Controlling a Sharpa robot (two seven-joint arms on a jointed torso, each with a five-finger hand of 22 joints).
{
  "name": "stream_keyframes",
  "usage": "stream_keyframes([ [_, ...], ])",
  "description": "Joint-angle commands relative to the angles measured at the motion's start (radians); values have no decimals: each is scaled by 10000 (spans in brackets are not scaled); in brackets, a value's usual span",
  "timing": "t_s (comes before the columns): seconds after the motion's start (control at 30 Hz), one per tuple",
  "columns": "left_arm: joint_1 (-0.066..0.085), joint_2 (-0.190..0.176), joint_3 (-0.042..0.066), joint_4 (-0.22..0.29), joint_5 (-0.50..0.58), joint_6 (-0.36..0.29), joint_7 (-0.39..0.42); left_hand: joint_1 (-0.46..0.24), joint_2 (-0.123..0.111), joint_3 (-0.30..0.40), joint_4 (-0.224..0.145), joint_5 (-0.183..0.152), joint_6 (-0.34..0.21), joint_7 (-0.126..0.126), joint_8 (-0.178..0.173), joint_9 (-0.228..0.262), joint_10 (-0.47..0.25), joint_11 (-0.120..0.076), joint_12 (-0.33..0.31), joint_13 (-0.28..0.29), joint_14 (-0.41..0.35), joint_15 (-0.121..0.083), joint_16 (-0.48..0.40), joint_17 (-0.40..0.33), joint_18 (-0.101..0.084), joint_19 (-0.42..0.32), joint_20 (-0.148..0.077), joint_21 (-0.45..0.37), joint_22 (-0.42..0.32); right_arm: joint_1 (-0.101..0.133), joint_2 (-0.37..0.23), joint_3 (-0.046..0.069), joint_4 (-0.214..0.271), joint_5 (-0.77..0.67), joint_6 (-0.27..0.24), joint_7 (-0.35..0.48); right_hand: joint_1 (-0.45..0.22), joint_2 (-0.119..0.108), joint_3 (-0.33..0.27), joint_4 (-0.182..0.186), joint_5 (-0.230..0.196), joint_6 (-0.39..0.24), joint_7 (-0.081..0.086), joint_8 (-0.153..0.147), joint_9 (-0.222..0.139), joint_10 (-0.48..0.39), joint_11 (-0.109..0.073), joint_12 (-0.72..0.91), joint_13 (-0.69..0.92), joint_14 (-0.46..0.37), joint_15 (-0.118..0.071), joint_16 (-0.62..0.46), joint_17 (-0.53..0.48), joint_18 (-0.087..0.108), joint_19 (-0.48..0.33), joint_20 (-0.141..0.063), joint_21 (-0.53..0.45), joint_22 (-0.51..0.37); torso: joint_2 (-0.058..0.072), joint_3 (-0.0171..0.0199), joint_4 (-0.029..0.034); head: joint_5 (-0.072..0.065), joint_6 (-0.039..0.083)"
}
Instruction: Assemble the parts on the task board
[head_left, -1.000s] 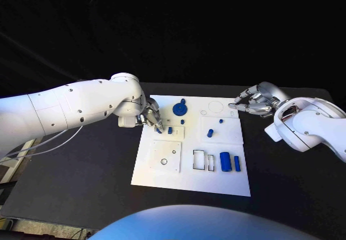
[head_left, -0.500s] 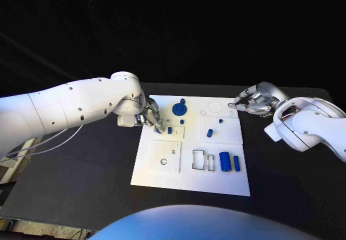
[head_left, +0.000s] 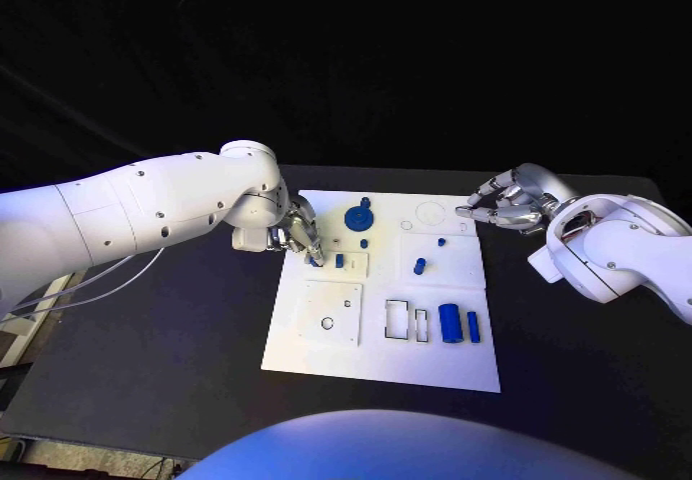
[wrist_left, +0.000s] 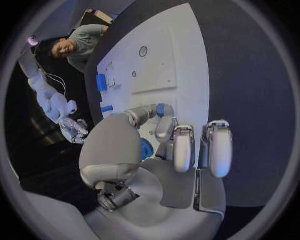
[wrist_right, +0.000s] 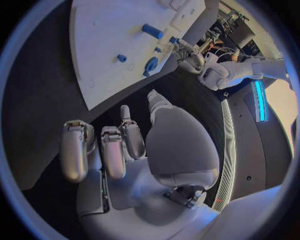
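Board (head_left: 433, 372) was plain white on a black table (head_left: 159, 340). Parts were all blue: a round one (head_left: 359, 216) at the far side, a small peg (head_left: 420, 266) mid-board, a tiny stud (head_left: 441, 241) beyond it, a fat cylinder (head_left: 451, 323) and a thin bar (head_left: 473, 327) side by side near the right edge. Another small blue piece (head_left: 340, 261) sat by the left hand (head_left: 302, 236). Slots (head_left: 398, 320) on the board showed as dark outlines on white. Both hands were silver, left and right hand (head_left: 505, 207) alike; arms (head_left: 144, 215) were white with small dark dots. Backdrop was black.
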Motion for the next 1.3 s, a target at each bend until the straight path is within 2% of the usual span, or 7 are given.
stream_keyframes([
  [0.03, 9, 20, 8, -7, 151, 240, -2, 2, 75, 1576, -1620, 26, 103, -128, 16, 9, 62, 35, -14, -11, 1023, 45, 36, 2633, -39, 830, 44, 32, 2500, -7, 4, 0, 9, -122, 122, 2, 92, -28, -54, -10, 64, -80, -20, 60, 15, -48, -21, -24, 673, 1042, -57, 40, 2634, 199, 176, -63, -15, 1736, 0, -9, -7, -2, 1],
  [0.3, 11, 40, 28, -65, 255, 369, -18, -5, 73, 1569, -1621, 50, 106, -128, 16, 12, 63, 36, -17, -15, 1023, 45, 36, 2633, -39, 830, 44, 32, 2500, -7, 8, 0, 14, -122, 127, 4, 92, -28, -54, -10, 64, -80, -20, 60, 15, -48, -21, -24, 673, 1042, -57, 40, 2634, 199, 176, -63, -15, 1736, -7, 10, -2, -7, 1],
  [0.43, 11, 63, 30, -103, 295, 435, -25, -5, 73, 1569, -1621, 50, 106, -128, 16, 12, 63, 36, -17, -15, 1023, 45, 36, 2633, -39, 830, 44, 32, 2500, -7, 12, 0, 16, -123, 129, 4, 92, -28, -54, -10, 64, -80, -20, 60, 15, -48, -21, -24, 673, 1042, -57, 40, 2634, 199, 176, -63, -15, 1736, -7, 0, -4, -11, 1],
  [0.87, 14, 105, 30, -141, 501, 581, -53, -11, 73, 1562, -1622, 71, 106, -128, 15, 16, 64, 38, -21, -20, 1023, 45, 36, 2633, -39, 829, 44, 30, 2499, -7, 25, 0, 5, -123, 130, 7, 92, -28, -54, -10, 64, -80, -20, 60, 15, -48, -21, -24, 673, 1042, -57, 40, 2634, 199, 176, -63, -15, 1736, -4, 5, 2, -29, 1],
  [1.07, 14, 128, 31, -120, 265, 498, -36, -17, 71, 1553, -1624, 95, 107, -127, 13, 19, 63, 39, -27, -27, 1023, 45, 36, 2633, -39, 830, 44, 33, 2500, -7, 31, 0, 1, -123, 131, 8, 125, -25, -59, -10, 61, -85, -19, 63, 17, -49, -20, -24, 672, 1042, -57, 40, 2634, 198, 179, -63, -16, 1740, 2, -7, -8, -49, 1],
  [1.3, 12, 173, 31, -122, -157, 368, -56, -22, 69, 1546, -1623, 104, 108, -127, 12, 21, 63, 41, -27, -27, 1023, 45, 36, 2633, -37, 825, 44, 22, 2497, -7, 31, 0, 0, -123, 130, 12, 125, -25, -59, -10, 61, -85, -19, 63, 17, -49, -20, -24, 672, 1042, -57, 40, 2634, 198, 179, -63, -16, 1740, 4, 5, -14, -56, 1],
])
